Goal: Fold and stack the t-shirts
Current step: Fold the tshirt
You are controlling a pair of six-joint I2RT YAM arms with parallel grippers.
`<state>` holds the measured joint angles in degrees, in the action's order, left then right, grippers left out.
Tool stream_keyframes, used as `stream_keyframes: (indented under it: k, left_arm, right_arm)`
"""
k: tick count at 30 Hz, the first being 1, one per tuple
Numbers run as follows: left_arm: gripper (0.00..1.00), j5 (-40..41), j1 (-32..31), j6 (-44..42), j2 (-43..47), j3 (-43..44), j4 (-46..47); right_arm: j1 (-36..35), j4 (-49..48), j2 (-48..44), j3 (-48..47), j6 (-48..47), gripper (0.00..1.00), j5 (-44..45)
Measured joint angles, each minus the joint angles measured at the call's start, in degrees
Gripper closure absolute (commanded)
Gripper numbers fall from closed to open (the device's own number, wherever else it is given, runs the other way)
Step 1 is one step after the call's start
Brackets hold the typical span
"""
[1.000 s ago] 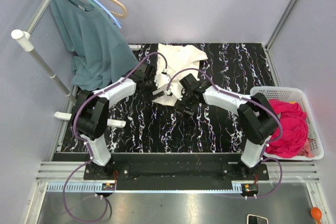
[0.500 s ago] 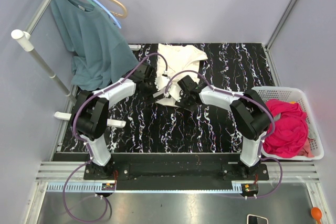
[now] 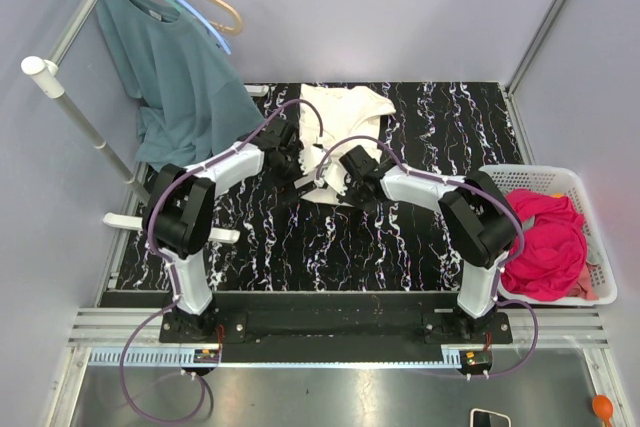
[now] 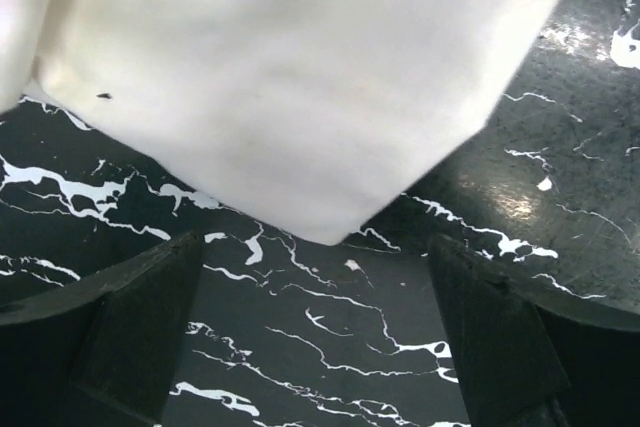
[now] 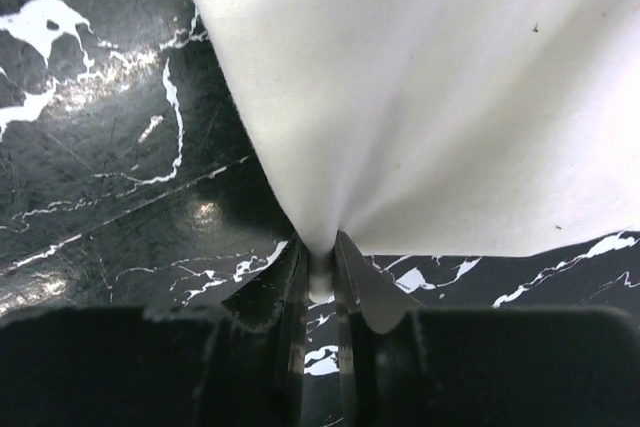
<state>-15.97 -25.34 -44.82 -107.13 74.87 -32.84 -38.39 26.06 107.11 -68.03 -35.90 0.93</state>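
The cream t-shirt (image 3: pixel 342 112) lies crumpled at the back middle of the black marbled table (image 3: pixel 420 237). My right gripper (image 3: pixel 334 179) is at its near edge and, in the right wrist view, my right gripper (image 5: pixel 320 269) is shut on a pinched corner of the cream t-shirt (image 5: pixel 440 87). Just to the left, my left gripper (image 3: pixel 299 173) stands wide open. In the left wrist view, nothing lies between the open left gripper's (image 4: pixel 320 342) fingers (image 4: pixel 135 332), and a corner of the cream t-shirt (image 4: pixel 300 77) lies just ahead of them. The pink t-shirt (image 3: pixel 548 237) is bunched in a basket.
A white slatted basket (image 3: pixel 530 175) sits at the table's right edge. A teal shirt (image 3: pixel 175 77) hangs from a hanger on a rack at the back left, drooping onto the table corner. Grey walls close in the back and sides.
The right gripper has shut on the cream shirt's corner. The left gripper has shifted slightly and stays open.
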Motion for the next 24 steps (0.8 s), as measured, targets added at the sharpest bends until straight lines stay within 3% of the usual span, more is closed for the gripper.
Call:
stream_keyframes:
  k: [14, 19, 24]
  left_arm:
    - [0.01, 0.5, 0.63, -0.37, -5.44, 2.82, -0.83]
    - [0.11, 0.26, 0.63, -0.07, -5.49, 2.84, -0.96]
    - [0.3, -0.11, 0.37, 1.81, -5.88, 3.28, -1.55]
  right_arm:
    - [0.04, 0.13, -2.67, 2.8, -0.2, 0.81, 0.07]
    - [0.04, 0.15, -2.99, 2.8, -0.17, 0.82, 0.04]
    - [0.04, 0.15, -3.02, 2.89, -0.11, 0.82, -0.04]
